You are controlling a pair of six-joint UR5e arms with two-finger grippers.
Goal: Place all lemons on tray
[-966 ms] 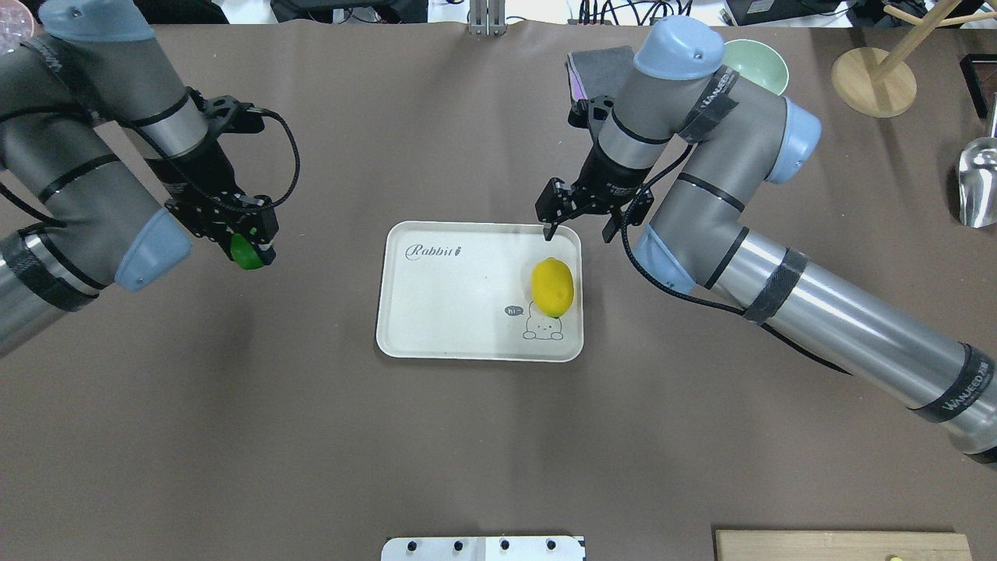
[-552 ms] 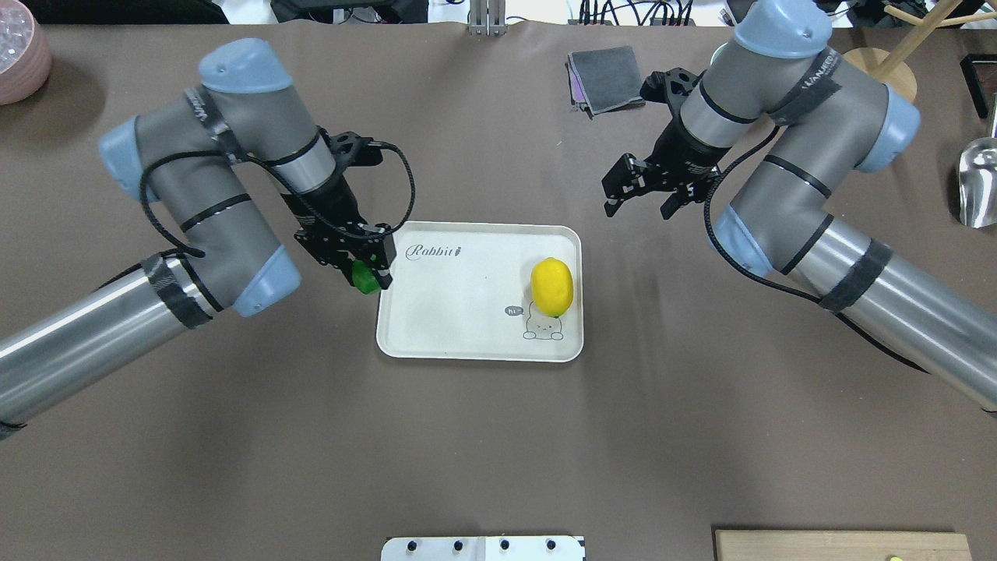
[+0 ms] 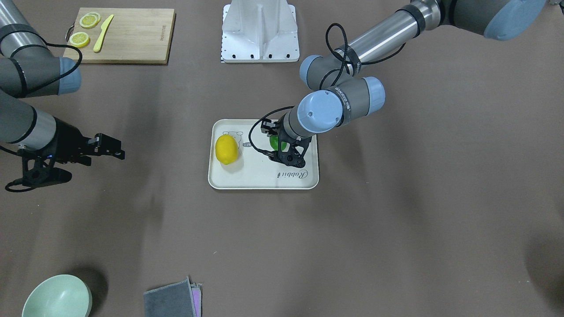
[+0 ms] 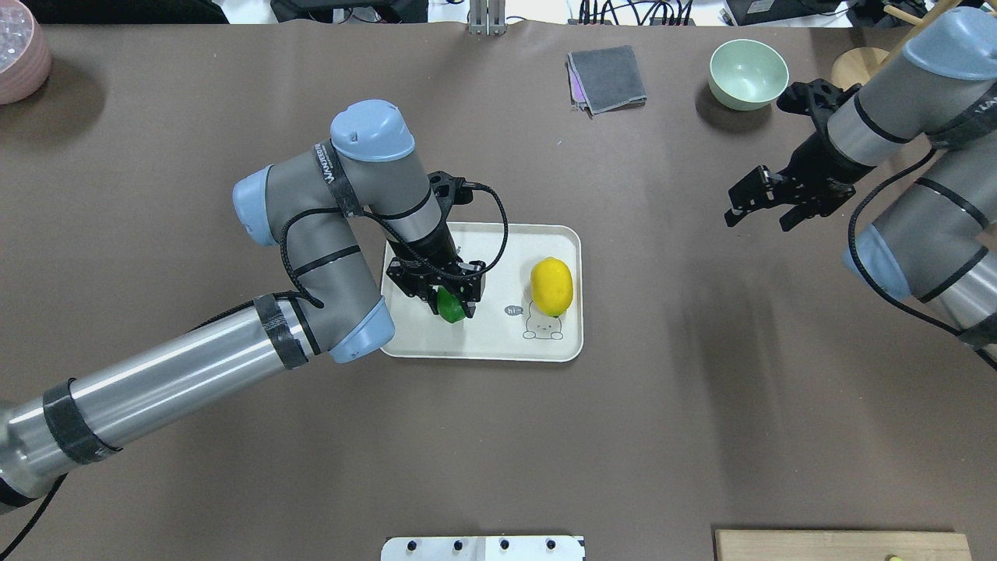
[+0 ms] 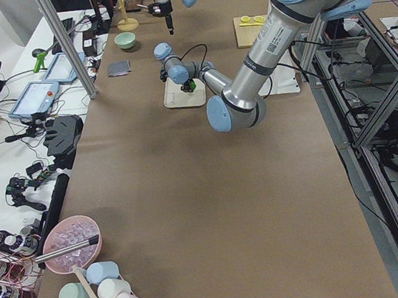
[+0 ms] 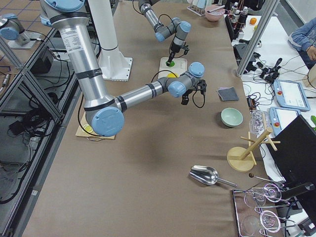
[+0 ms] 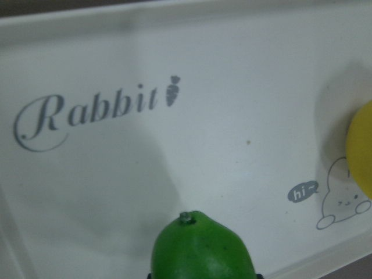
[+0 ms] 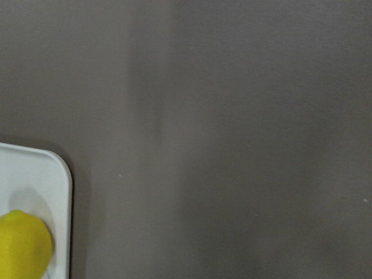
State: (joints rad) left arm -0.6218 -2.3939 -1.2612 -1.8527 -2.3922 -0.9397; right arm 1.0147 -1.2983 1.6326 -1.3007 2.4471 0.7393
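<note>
The left gripper (image 4: 454, 298) holds the green lemon (image 7: 203, 247) over the tray (image 4: 483, 343), near the word "Rabbit". The yellow lemon (image 4: 551, 286) lies on the tray. The right gripper (image 4: 755, 218) is wide and empty.

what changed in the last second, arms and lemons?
The left gripper, shut on the green lemon throughout, carried it from well left of the tray to over the tray's middle. The right gripper, open, pulled back from the tray's far edge toward the robot's right. The yellow lemon and the tray have not moved.
</note>
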